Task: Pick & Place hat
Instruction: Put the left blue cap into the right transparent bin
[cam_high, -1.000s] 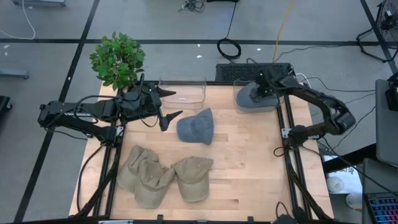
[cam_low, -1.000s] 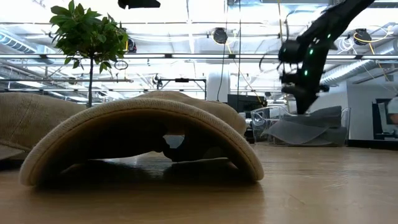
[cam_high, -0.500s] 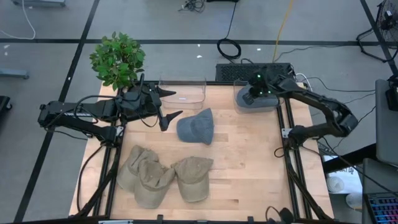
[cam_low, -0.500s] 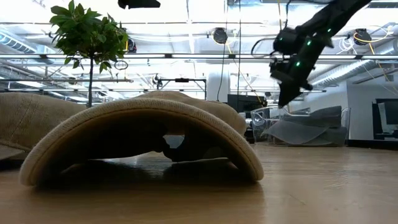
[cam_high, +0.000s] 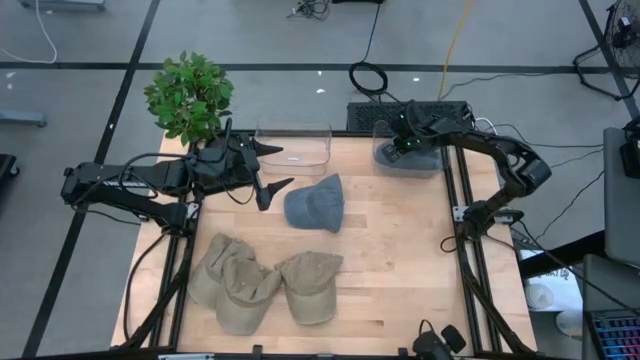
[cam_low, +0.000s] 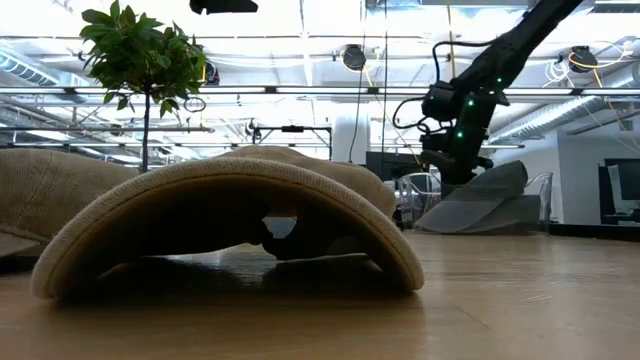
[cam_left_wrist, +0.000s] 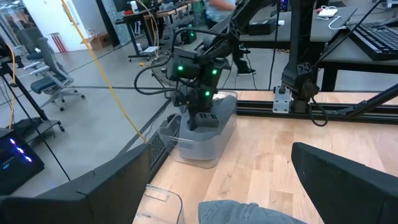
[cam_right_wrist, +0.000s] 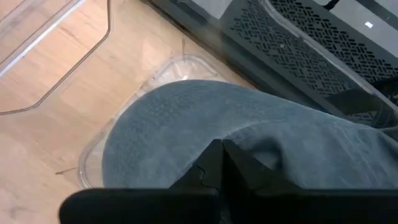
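Hat (cam_high: 315, 205), brim toward the left

Back left: empty bin (cam_high: 294, 147) is standing at the far edge, open-topped, with the left gripper (cam_high: 272, 168) hanging spread just beside it.
Back right: bin (cam_high: 385, 158) is holding a grey hat (cam_right_wrist: 205, 124); the right gripper (cam_high: 398, 147), closed, is blocking its mouth.
Centre: grey cap (cam_high: 314, 203) is lying alone, bare wood running all around it.
Front left: three tan caps (cam_high: 262, 283) are overlapping, filling that corner.
Right half: table (cam_high: 400, 270) is lying bare from centre to front edge.
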